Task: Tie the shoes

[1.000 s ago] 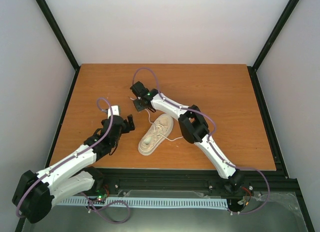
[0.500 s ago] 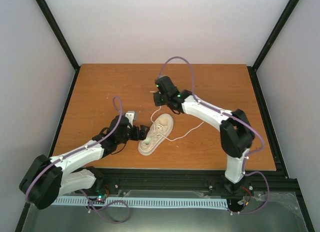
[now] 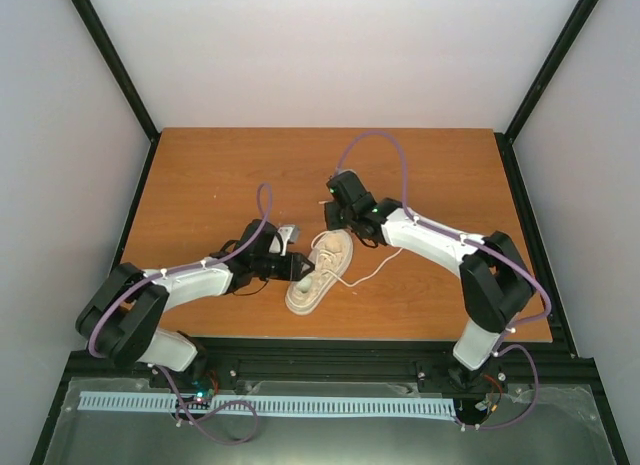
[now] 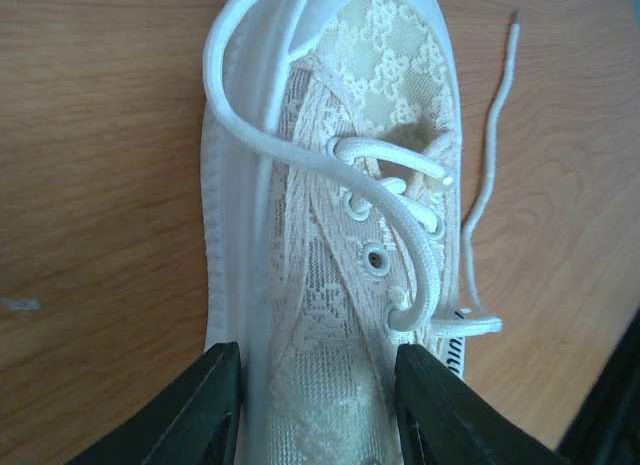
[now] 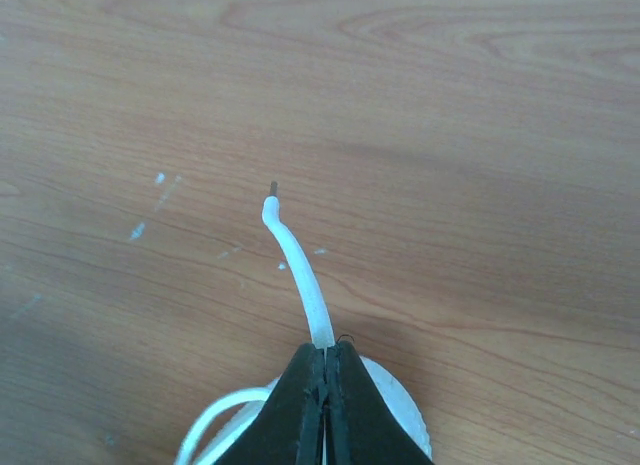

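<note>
Overhead view: a small cream shoe (image 3: 318, 272) lies in the lower middle of an orange-brown wooden table (image 3: 200, 175), slanting from lower left to upper right. Two white and black robot arms reach in from the bottom edge and meet at it.

The left gripper (image 3: 298, 265) comes in from the left and covers part of the shoe's side. In its own wrist camera, the left gripper (image 4: 315, 365) shows only two black fingers (image 4: 215, 395) at the bottom edge, one on each side of the shoe (image 4: 330, 285), partly apart and close against it. Whether they squeeze it cannot be told. The shoe is cut off at the top and bottom of that view. A small label on its right side is too small to read, and a dark shape in the lower right corner is hard to make out.

The right gripper (image 3: 335, 217) sits just above the shoe's upper end. In its wrist camera, the right gripper (image 5: 323, 353) is closed tight on a white lace (image 5: 300, 275), whose tip pokes out above the fingertips. The fingers hide most of the shoe below.

The table has visible wood grain and a few pale scuffs. Black frame rails edge it, and plain pale walls surround it.
</note>
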Tool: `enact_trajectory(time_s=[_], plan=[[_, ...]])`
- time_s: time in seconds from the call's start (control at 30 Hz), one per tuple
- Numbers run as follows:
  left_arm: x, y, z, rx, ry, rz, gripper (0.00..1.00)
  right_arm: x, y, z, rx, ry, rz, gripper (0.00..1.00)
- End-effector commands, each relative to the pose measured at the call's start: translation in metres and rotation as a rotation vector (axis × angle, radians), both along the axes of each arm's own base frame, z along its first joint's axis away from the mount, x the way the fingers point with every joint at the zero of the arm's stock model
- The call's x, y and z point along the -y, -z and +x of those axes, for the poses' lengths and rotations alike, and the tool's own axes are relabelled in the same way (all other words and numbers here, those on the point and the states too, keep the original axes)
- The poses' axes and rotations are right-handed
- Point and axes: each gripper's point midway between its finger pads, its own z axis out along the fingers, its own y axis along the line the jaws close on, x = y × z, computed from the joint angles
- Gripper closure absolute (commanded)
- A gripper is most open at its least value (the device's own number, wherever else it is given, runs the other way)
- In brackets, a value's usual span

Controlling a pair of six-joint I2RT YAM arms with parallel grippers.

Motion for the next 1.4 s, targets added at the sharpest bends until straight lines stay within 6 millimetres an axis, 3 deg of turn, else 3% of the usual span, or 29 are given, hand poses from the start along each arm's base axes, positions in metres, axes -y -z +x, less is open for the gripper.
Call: enact_trajectory(time_s=[0.0,0.2,0.27,0.37,0.43,0.5,0.6,0.73,0.83,1.03,1.23,1.37], plan=[[0.019,-0.01,-0.021,-0.091,0.053,-0.124,0.55,0.001,-0.041,-0.003,0.074,0.006,0.087,0.97],[0.018,-0.033,-0.03,-0.051,0.026,-0.142,0.49,0.004,-0.053,-0.017,0.074,-0.017,0.147,0.97],[0.003,-0.048,-0.018,0.052,-0.032,-0.078,0.37,0.004,-0.055,-0.025,0.069,-0.032,0.179,0.97],[-0.015,-0.083,0.002,0.235,-0.099,-0.028,0.11,0.005,-0.065,-0.034,0.071,-0.042,0.239,0.97],[-0.019,-0.098,0.015,0.33,-0.103,-0.029,0.02,0.005,-0.076,-0.041,0.075,-0.057,0.289,0.97],[-0.015,-0.105,0.027,0.374,-0.095,-0.036,0.01,0.005,-0.088,-0.045,0.079,-0.064,0.343,0.97],[0.006,-0.119,0.038,0.435,-0.015,-0.085,0.0,0.007,-0.103,-0.052,0.099,-0.074,0.409,0.97],[0.036,-0.138,0.034,0.534,0.155,-0.199,0.0,0.015,-0.121,-0.058,0.125,-0.066,0.492,0.97],[0.047,-0.148,0.029,0.598,0.229,-0.262,0.0,0.02,-0.126,-0.061,0.124,-0.054,0.551,0.97],[0.061,-0.139,0.034,0.609,0.296,-0.28,0.0,0.016,-0.137,-0.066,0.118,-0.077,0.619,0.97],[0.073,-0.142,0.044,0.653,0.324,-0.3,0.01,0.015,-0.141,-0.065,0.114,-0.08,0.635,0.97],[0.078,-0.136,0.05,0.633,0.335,-0.279,0.08,0.015,-0.149,-0.064,0.13,-0.085,0.649,0.97]])
